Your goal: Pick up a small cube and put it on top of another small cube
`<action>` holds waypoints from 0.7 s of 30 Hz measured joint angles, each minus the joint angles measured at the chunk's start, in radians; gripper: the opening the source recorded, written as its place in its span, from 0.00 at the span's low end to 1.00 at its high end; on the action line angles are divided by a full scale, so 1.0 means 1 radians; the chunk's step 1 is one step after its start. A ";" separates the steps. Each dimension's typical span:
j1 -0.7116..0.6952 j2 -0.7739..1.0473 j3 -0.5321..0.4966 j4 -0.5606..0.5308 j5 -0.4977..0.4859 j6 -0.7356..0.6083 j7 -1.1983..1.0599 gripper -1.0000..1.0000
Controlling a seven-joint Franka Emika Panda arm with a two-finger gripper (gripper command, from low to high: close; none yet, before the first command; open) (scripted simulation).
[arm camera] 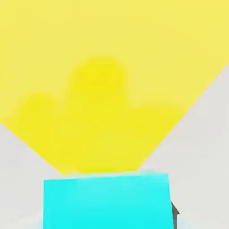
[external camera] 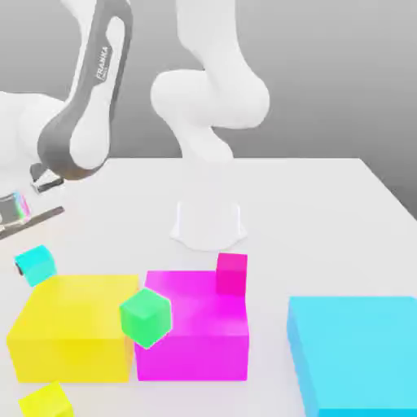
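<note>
The small cyan cube (external camera: 34, 265) hangs tilted at the exterior view's left, just above the far left corner of a large yellow block (external camera: 73, 326). My gripper (external camera: 31, 251) reaches down to it from the hand above and is shut on it. In the hand view the cyan cube (arm camera: 107, 201) sits between the fingers, with one dark fingertip (arm camera: 174, 210) showing at its side and the yellow block (arm camera: 103, 80) beneath. The small pink-red cube (external camera: 231, 273) stands at the far right corner of a large magenta block (external camera: 191, 334); whether it rests on it or behind it I cannot tell.
A small green cube (external camera: 147, 318) shows tilted in front of the seam between the yellow and magenta blocks. A small yellow cube (external camera: 47, 401) lies at the near left. A large cyan block (external camera: 354, 354) fills the near right. The arm's white base (external camera: 208, 224) stands mid-table.
</note>
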 joint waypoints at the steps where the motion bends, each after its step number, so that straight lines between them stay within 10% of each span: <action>1: 0.024 -0.033 0.012 -0.015 0.000 -0.013 -0.003 0.00; 14: 0.320 -0.477 0.271 -0.224 0.021 -0.156 -0.051 0.00; 21: 0.378 -0.442 0.333 -0.343 0.039 0.045 -0.015 0.00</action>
